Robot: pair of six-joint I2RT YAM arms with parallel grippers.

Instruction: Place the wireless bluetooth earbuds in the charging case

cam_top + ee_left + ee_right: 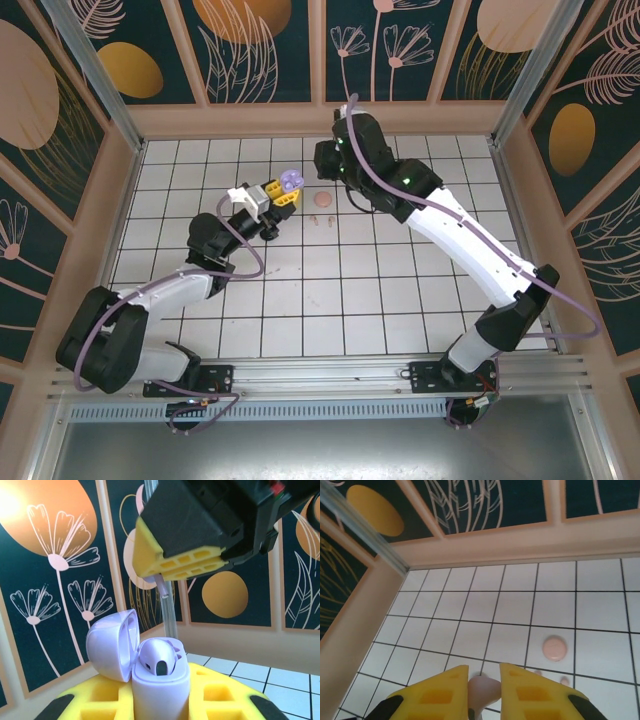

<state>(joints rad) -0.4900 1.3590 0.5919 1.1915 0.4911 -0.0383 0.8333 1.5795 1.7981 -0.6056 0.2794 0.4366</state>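
My left gripper (160,702) (281,191) is shut on the open lilac charging case (161,690) (291,181) and holds it upright above the tiles. Its lid (112,642) is swung back to the left. One lilac earbud (157,657) sits in the case. My right gripper (484,686) is shut on a second pale lilac earbud (482,690). In the left wrist view its yellow fingers (180,560) hang just above the case. A round pink case (323,200) (554,648) lies shut on the tiles, with two tiny pink earbuds (313,220) (564,681) beside it.
The white tiled floor (400,290) is ringed by a low wooden ledge and patterned walls (250,40). The right arm (450,240) reaches diagonally from the near right to the far middle. The left arm (170,290) lies along the left side.
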